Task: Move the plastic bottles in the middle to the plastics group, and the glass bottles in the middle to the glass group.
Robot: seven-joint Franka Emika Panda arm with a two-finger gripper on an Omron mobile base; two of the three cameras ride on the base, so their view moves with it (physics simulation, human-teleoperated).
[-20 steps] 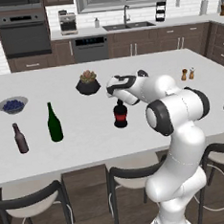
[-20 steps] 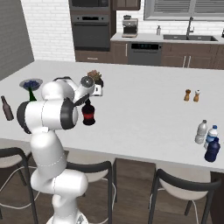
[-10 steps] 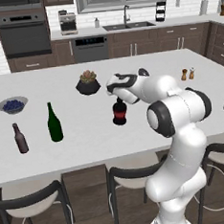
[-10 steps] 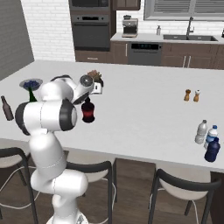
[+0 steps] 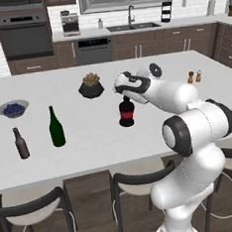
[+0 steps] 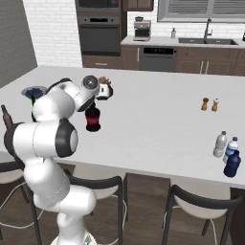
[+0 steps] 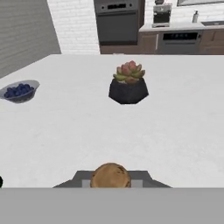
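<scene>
The dark round-bodied glass bottle with a red label band (image 5: pixel 126 113) (image 6: pixel 93 119) hangs upright just above the counter's middle. My gripper (image 5: pixel 123 91) (image 6: pixel 94 102) is shut on its thin neck from above. In the hand view its brown cap (image 7: pixel 110 176) sits between the fingertips. The glass group is to the left: a tall green bottle (image 5: pixel 56 127) and a small brown bottle (image 5: pixel 21 143) (image 6: pixel 5 117). Three plastic bottles stand together at the right front: two clear ones (image 6: pixel 220 144) (image 6: pixel 231 148) and a dark blue one (image 6: pixel 232 164).
A potted succulent (image 5: pixel 91 85) (image 7: pixel 128 83) stands just behind the held bottle. A bowl of blueberries (image 5: pixel 12 108) (image 7: pixel 19 91) is at the far left. Salt and pepper shakers (image 6: pixel 210 104) stand at the back right. Stools line the counter's front edge.
The gripper and the red-labelled bottle in it have risen slightly. Nothing else has moved.
</scene>
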